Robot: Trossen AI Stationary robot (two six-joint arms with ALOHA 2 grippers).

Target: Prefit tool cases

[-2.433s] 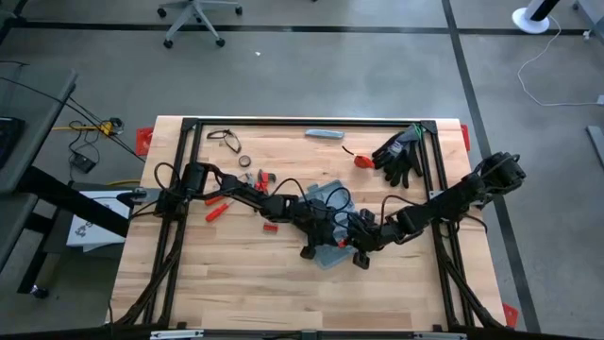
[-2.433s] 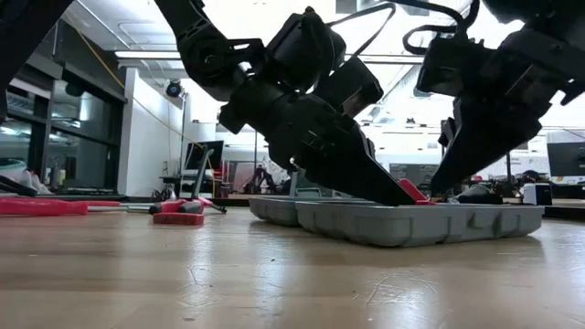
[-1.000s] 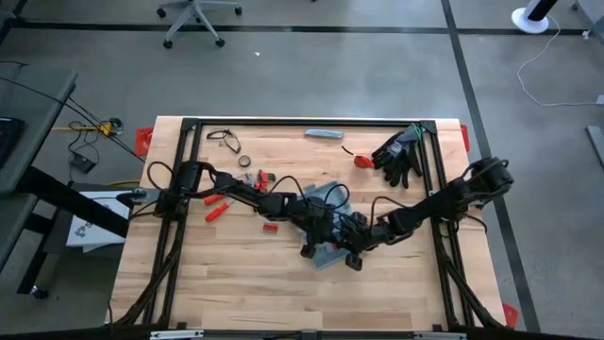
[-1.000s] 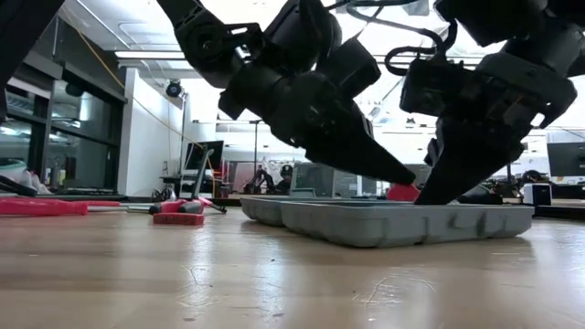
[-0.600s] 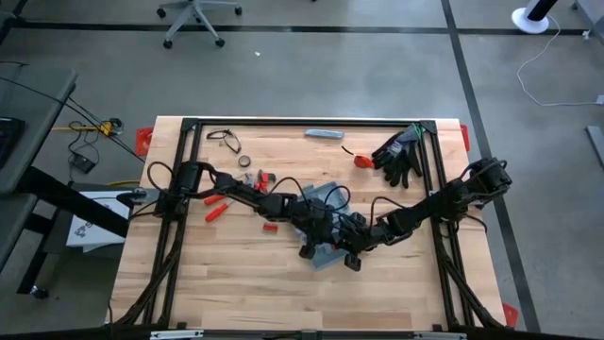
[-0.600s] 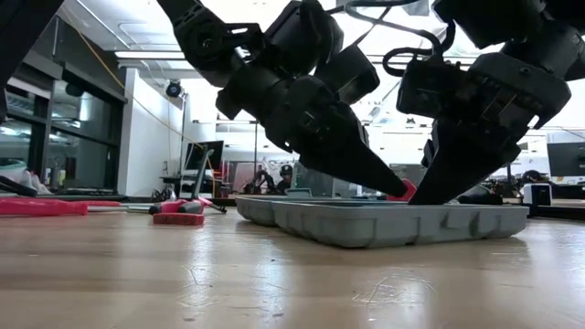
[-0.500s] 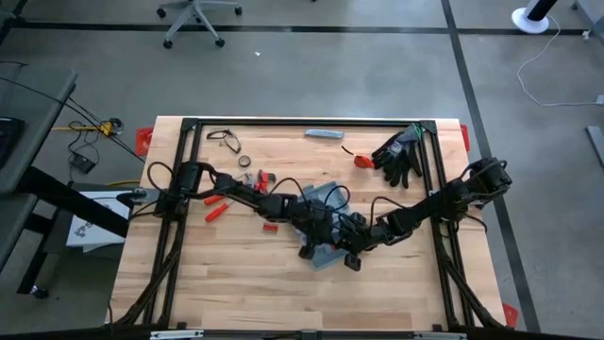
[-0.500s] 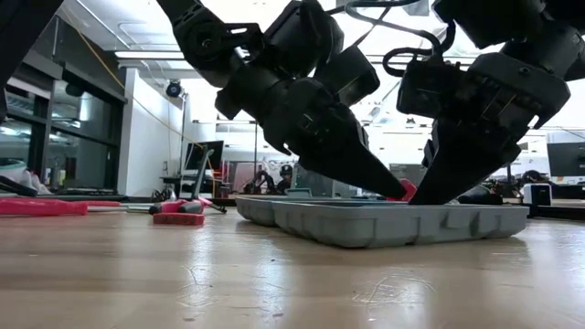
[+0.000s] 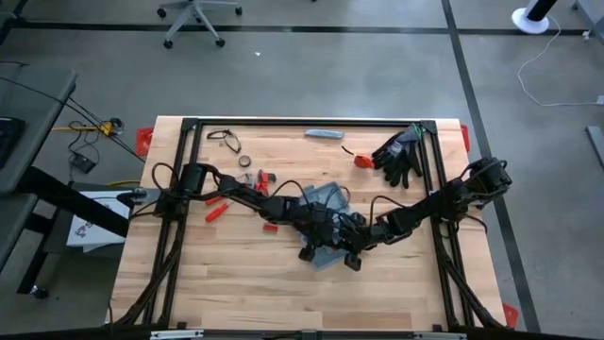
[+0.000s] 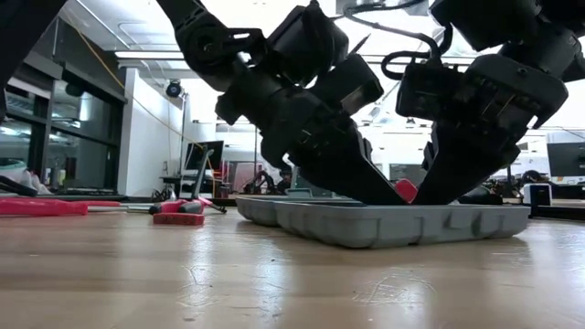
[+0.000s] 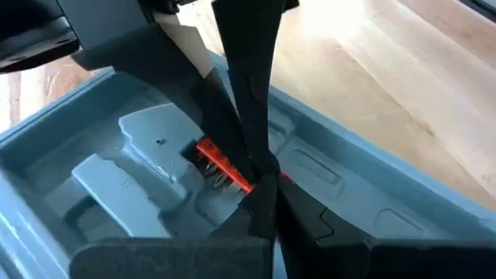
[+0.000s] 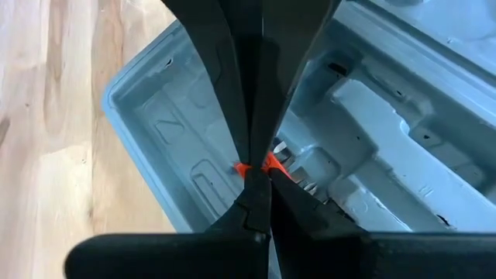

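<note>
The blue-grey tool case [image 9: 327, 195] lies open on the table's middle, trays up, resting on its flat undersides [image 10: 402, 225]. A small red tool [image 11: 219, 166] lies in a moulded slot of the near tray. My left gripper [image 10: 395, 196] comes down into that tray from the table's left, shut. My right gripper [image 10: 428, 192] comes down from the right, also shut. The two sets of fingertips meet over the red tool [image 12: 267, 164]. In the high view both grippers [image 9: 332, 234] [image 9: 351, 236] cover the near tray. My left gripper has its shut fingertips [image 11: 262, 203] on the red tool's end [image 11: 246, 183], slanting down from the table's left. The tool lies in its slot. Whether it is pinched or only pressed on is hidden by the fingers. My right gripper sets its shut fingertips [image 12: 256, 203] on the same tool's red part [image 12: 242, 169], slanting steeply down from the right. The tool stays in the tray, and the fingers hide the exact hold.
Loose red-handled tools [image 9: 217, 210] lie left of the case. Black gloves [image 9: 399, 151] and a red thing [image 9: 361, 161] sit at the far right, a slim grey bar [image 9: 324, 134] at the far edge. A black frame [image 9: 302, 123] borders the table.
My right gripper has sunk into the near tray, its tips now at the red tool beside the left gripper's. Both have stayed shut.
</note>
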